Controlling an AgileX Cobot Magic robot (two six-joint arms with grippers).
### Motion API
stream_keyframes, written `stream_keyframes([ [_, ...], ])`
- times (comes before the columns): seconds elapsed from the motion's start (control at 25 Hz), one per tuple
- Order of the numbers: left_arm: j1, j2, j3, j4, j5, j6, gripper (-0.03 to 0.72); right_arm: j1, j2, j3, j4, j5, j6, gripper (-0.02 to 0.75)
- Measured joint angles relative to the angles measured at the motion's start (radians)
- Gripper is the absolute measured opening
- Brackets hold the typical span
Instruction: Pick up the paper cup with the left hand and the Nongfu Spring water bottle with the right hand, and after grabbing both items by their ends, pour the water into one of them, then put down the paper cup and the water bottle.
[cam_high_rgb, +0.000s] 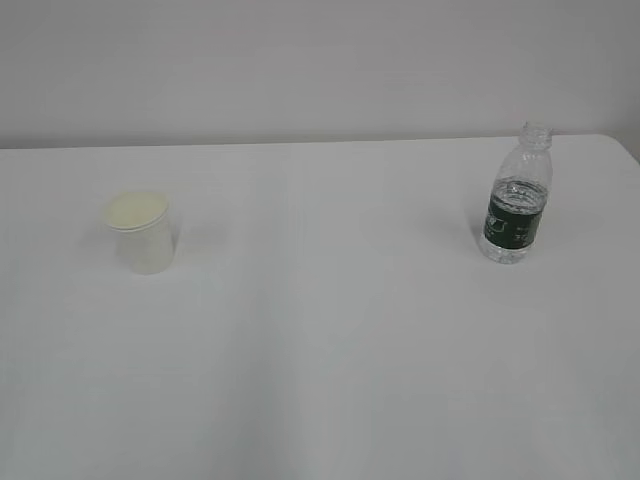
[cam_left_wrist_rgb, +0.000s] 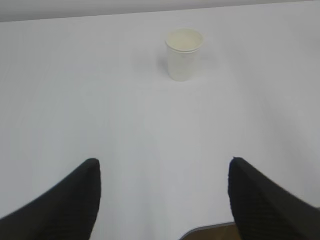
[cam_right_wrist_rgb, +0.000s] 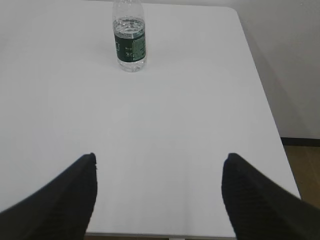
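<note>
Looking across the smooth white surface (cam_high_rgb: 320, 350), we see the paper cup (cam_high_rgb: 145, 233), tapered with a rolled rim and cream inside, upright at far left. The Nongfu Spring water bottle (cam_high_rgb: 518, 196), clear ribbed plastic, uncapped, holds water (cam_high_rgb: 520, 188) at far right. The left hand (cam_left_wrist_rgb: 162, 197) and the right hand (cam_right_wrist_rgb: 159, 195) hang near, jaws released, grasping nothing

Uncapped water bottle (cam_right_wrist_rgb: 129, 44) stands upright on the white table (cam_right_wrist_rgb: 190, 125), far beyond wide-spread jaws
</note>
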Motion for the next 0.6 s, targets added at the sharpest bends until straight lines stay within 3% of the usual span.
stream_keyframes([
  [0.6,0.0,0.07,0.0,-0.028,-0.024,0.0,0.577,0.0,0.011,0.0,0.0,-0.01,-0.002,0.59],
])
